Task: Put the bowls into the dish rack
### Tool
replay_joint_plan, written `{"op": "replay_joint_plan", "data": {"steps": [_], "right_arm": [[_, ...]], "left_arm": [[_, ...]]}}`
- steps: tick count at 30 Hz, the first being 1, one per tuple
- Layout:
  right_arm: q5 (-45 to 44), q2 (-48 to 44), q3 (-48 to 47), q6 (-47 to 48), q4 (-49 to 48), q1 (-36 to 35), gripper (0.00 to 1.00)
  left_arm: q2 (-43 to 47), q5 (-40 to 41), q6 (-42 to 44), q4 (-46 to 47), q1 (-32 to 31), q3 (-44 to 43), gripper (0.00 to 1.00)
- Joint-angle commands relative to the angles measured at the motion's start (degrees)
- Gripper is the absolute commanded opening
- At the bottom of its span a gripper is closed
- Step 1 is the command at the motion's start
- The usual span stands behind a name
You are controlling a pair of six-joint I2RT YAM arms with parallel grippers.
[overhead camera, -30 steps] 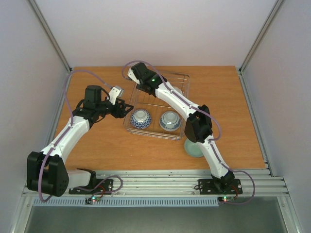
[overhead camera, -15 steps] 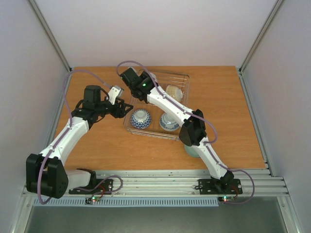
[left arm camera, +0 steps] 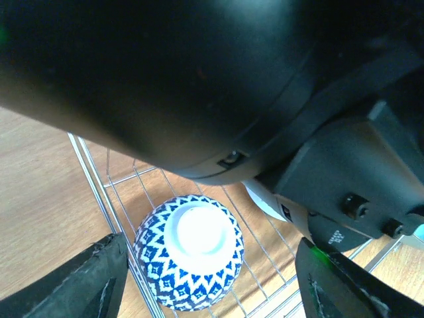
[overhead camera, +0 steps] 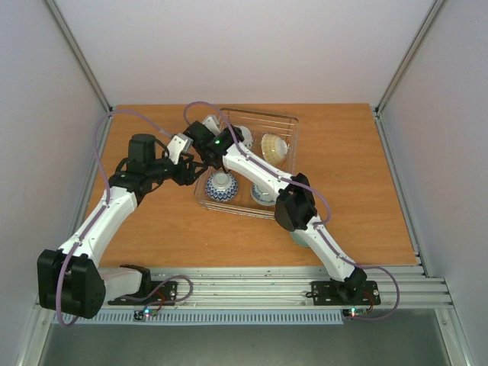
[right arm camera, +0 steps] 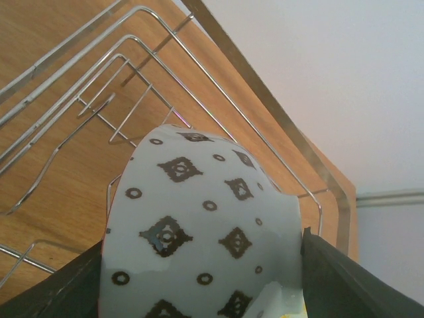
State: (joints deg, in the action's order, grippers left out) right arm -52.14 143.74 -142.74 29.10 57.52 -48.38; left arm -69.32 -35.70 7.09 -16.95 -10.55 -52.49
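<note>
Right gripper (right arm camera: 202, 291) grasps a white, diamond-patterned ceramic bowl (right arm camera: 205, 212) over the silvery wire dish rack (overhead camera: 263, 113), far left, presumably for slotting. Left gripper (left arm camera: 215, 281) gapes empty.

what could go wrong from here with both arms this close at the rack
Arm collision: the right arm's wrist fills the left wrist view, close beside the open left gripper, at the dish rack's left edge.
The right gripper holds a patterned bowl tilted over the rack wires; it may slip or tip when released.
The right forearm crosses a racked bowl and could knock it if it sinks.
</note>
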Motion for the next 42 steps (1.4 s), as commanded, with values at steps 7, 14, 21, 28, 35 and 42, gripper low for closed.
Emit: {"op": "replay_joint_plan", "data": {"steps": [7, 14, 21, 28, 35, 42], "right_arm": [[1.0, -2.6, 4.5, -15.5, 3.9, 0.6, 0.02], [2.8, -0.1, 3.2, -21.7, 6.8, 1.2, 0.04], [0.4, 2.7, 1.1, -25.2, 8.3, 1.8, 0.03], [-6.2, -7.9, 14.3, -24.9, 0.4, 1.1, 0.01], [-11.9, -12.6, 19.7, -23.3, -4.6, 0.3, 0.01], [-13.5, -15.0, 23.0, -18.6, -11.9, -0.1, 0.01]], "left_arm": [[4.1, 1.6, 0.1, 3.7, 0.5, 1.3, 0.70], [4.1, 1.4, 0.1, 3.7, 0.6, 1.4, 0.70], [4.1, 1.6, 0.1, 3.6, 0.6, 1.4, 0.70], [3.6, 1.3, 0.1, 4.0, 0.6, 1.5, 0.70], [3.5, 1.0, -0.1, 4.2, 0.6, 1.6, 0.70], [3.4, 1.1, 0.1, 4.2, 0.6, 1.6, 0.70]]}}
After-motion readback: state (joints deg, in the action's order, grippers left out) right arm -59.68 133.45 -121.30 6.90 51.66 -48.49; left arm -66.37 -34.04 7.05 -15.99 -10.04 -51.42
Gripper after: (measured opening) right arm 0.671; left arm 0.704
